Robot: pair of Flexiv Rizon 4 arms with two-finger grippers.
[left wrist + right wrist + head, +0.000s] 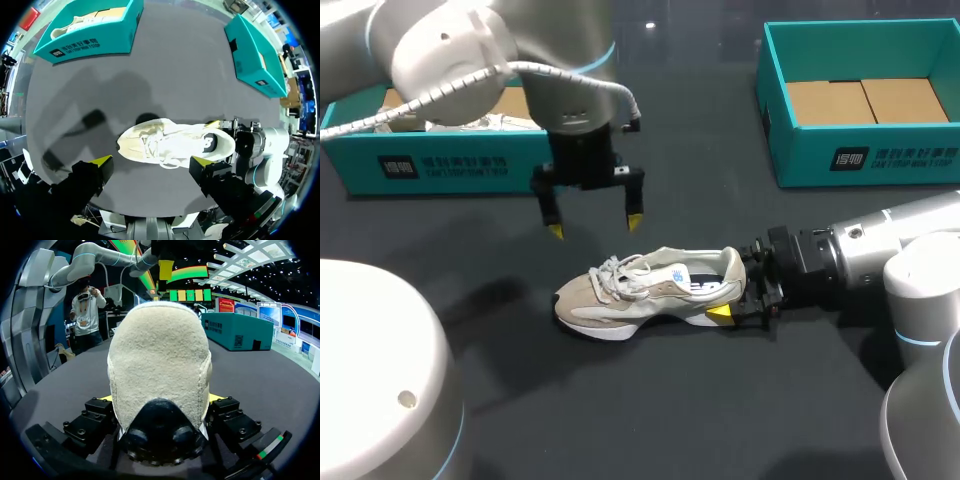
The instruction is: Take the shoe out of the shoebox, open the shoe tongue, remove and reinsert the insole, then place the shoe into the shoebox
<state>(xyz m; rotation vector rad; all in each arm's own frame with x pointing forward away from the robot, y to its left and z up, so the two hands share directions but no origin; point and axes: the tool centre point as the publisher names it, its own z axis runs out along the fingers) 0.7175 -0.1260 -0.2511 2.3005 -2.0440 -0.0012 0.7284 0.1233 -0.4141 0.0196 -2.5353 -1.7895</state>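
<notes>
Head view: the shoe (645,290) lies mid-bench (720,400), toe toward 9 o'clock. The right hand (740,300) grasps its heel from 3 o'clock. The left hand (592,225) hangs released at the shoe's 12 o'clock.
Left wrist view: the shoe lies ahead of the spread fingers (102,161).
Right wrist view: the heel fills the right hand's grasp.

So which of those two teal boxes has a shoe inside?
The left box: a pale shoe lies inside. The right box shows only cardboard.
</notes>
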